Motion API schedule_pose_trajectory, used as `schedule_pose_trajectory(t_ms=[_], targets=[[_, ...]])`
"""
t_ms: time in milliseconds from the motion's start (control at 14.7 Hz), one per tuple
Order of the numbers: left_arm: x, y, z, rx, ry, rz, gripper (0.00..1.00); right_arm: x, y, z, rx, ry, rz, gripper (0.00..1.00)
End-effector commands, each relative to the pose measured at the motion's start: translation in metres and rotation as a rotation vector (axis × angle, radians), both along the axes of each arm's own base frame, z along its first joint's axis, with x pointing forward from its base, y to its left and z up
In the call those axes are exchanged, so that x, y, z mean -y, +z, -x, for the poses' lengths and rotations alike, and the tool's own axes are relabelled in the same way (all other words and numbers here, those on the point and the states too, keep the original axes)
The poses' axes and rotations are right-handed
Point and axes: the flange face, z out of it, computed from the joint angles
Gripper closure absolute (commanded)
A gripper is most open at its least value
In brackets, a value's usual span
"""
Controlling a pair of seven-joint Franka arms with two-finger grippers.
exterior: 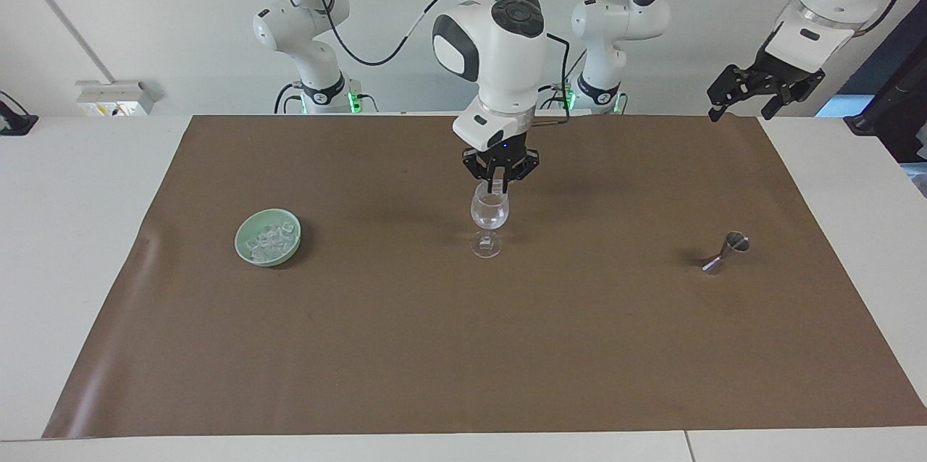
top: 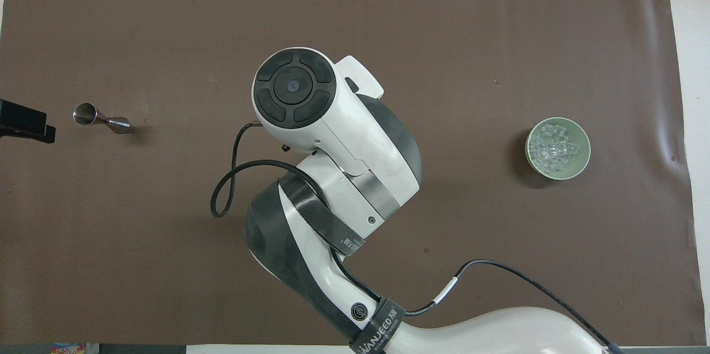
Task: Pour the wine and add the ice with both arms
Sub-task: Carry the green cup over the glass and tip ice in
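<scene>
A clear wine glass (exterior: 489, 212) stands mid-mat; the right arm hides it in the overhead view. My right gripper (exterior: 498, 188) points down at the glass's mouth, its fingers close together on a small pale ice cube. The rest of the ice (exterior: 269, 239) is heaped in a pale green bowl (exterior: 242, 230) toward the right arm's end, and both also show in the overhead view: the ice (top: 554, 146) and the bowl (top: 582, 164). A steel jigger (exterior: 726, 252) (top: 100, 118) stands upright toward the left arm's end. My left gripper (exterior: 740, 111) (top: 22, 124) is open, empty and raised high over the left arm's side of the mat.
A brown mat (exterior: 463, 346) covers most of the white table (exterior: 87, 179). A small white box (exterior: 116, 96) sits off the mat at the right arm's end, near the robots. A black cable loop (top: 227, 187) hangs from the right arm.
</scene>
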Motion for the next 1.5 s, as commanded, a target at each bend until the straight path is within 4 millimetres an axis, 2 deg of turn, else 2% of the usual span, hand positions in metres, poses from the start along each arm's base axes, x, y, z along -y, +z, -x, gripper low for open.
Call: schedule_pose_trajectory(t_ms=[0, 409, 477, 614, 682, 750, 818, 886, 1023, 1091, 1227, 1432], targets=[[-0.001, -0.004, 0.007, -0.025, -0.008, -0.004, 0.0, 0.005, 0.005, -0.002, 0.006, -0.002, -0.001, 0.98], [-0.005, -0.006, 0.008, -0.021, -0.003, 0.011, 0.0, 0.008, -0.003, -0.001, -0.005, 0.001, 0.008, 0.88], [-0.004, -0.006, 0.008, -0.019, -0.005, 0.011, 0.0, 0.009, -0.004, 0.0, -0.005, 0.01, 0.008, 0.83], [-0.003, -0.005, 0.008, -0.018, -0.008, 0.011, 0.0, 0.01, -0.008, 0.001, -0.006, 0.011, 0.005, 0.65], [-0.003, -0.006, 0.008, -0.021, -0.008, 0.011, 0.0, 0.01, -0.007, 0.001, -0.005, 0.011, 0.004, 0.62], [-0.004, -0.006, 0.009, -0.027, -0.005, 0.01, 0.0, 0.01, -0.007, 0.001, -0.003, 0.011, 0.003, 0.53], [-0.005, -0.006, 0.008, -0.025, -0.003, 0.011, 0.0, 0.01, -0.006, 0.001, -0.004, 0.011, 0.001, 0.52], [-0.005, -0.006, 0.008, -0.024, -0.002, 0.011, 0.0, 0.01, -0.006, 0.001, -0.006, 0.011, 0.002, 0.4], [-0.005, -0.006, 0.008, -0.024, -0.002, 0.011, 0.0, 0.019, 0.001, -0.004, -0.001, -0.001, -0.001, 0.21], [-0.005, -0.006, 0.008, -0.024, -0.002, 0.011, 0.0, 0.022, 0.007, -0.004, 0.005, -0.004, -0.006, 0.19], [-0.005, -0.006, 0.008, -0.024, -0.002, 0.011, 0.0, 0.033, 0.02, -0.009, 0.02, -0.021, -0.017, 0.01], [-0.005, -0.006, 0.008, -0.025, -0.002, 0.011, 0.0, 0.06, 0.037, -0.02, 0.035, -0.023, -0.02, 0.0]])
